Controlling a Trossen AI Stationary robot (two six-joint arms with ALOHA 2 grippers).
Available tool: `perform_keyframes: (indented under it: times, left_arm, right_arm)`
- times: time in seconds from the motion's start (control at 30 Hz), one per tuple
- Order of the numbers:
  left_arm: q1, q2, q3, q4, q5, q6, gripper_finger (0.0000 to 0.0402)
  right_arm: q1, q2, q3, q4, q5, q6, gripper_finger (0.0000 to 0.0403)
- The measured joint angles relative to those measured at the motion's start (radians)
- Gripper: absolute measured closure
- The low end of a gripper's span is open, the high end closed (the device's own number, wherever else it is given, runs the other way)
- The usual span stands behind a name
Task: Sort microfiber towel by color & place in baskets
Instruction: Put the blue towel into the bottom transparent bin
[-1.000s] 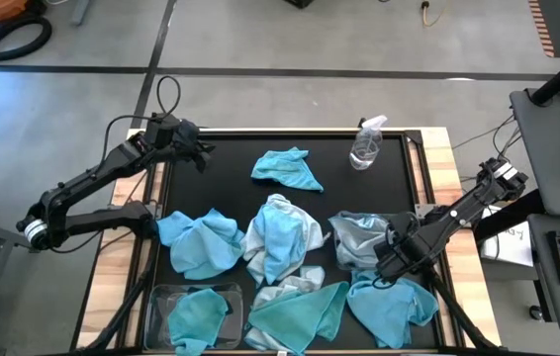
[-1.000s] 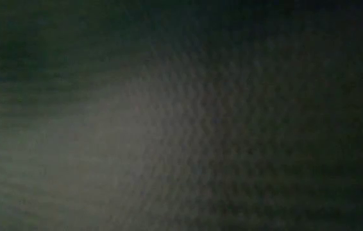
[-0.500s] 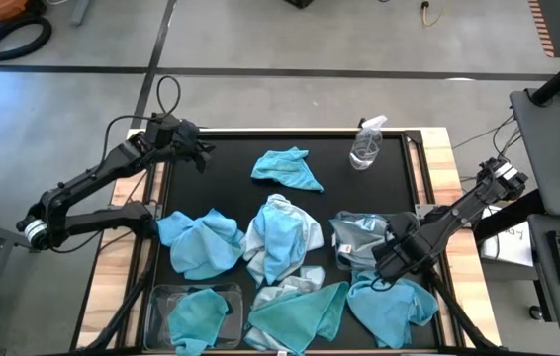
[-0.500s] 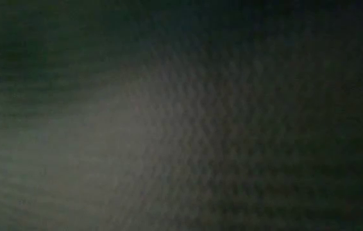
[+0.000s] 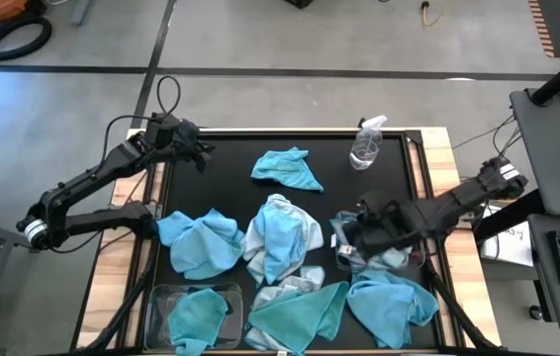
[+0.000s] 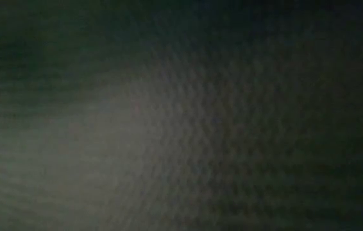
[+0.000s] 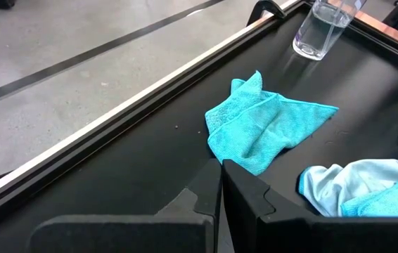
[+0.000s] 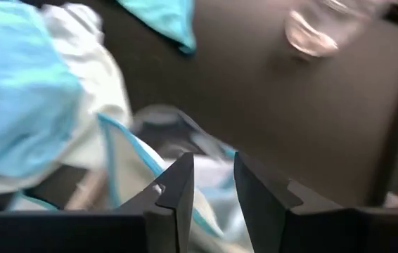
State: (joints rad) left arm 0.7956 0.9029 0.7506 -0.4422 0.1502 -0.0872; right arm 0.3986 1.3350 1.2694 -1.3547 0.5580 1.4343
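High view: my right jaws have swung inward over the right basket, parted a little, gripping nothing.
Change: pale towel released into that basket.
Meaning: one pale cloth sorted, I judge.
Left jaws: closed, empty, far from that basket at the desk's back corner.

The black worktop carries blue cloths across its near half, one teal cloth farther back, a spray bottle far right, and a clear basket near left.
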Motion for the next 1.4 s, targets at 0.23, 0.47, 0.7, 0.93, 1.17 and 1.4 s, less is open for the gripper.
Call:
perform_keyframes:
  times: [0.23,0.47,0.7,0.93,1.17,1.4]
  left_arm:
    - [-0.001,0.001,0.000,0.000,0.159,0.023,0.0402]
    - [-0.061,0.063,0.000,0.084,0.253,-0.020,0.0402]
    - [-0.118,0.204,-0.001,0.217,0.255,-0.032,0.0402]
    - [-0.146,0.348,-0.001,0.325,0.265,-0.013,0.0402]
    - [-0.155,0.457,-0.001,0.407,0.277,-0.023,0.0402]
    - [-0.155,0.573,0.001,0.463,0.276,-0.066,0.0402]
  right_arm:
    - [-0.163,0.003,-0.004,0.278,0.011,-0.410,0.0310]
    - [-0.223,-0.007,0.002,0.281,0.011,-0.513,0.0310]
    - [-0.223,-0.008,0.002,0.277,-0.014,-0.544,0.0310]
    - [-0.223,-0.008,0.002,0.239,-0.015,-0.571,0.0310]
    - [-0.223,-0.008,0.002,0.231,-0.015,-0.595,0.0310]
    - [-0.223,-0.008,-0.007,0.230,-0.015,-0.624,0.0310]
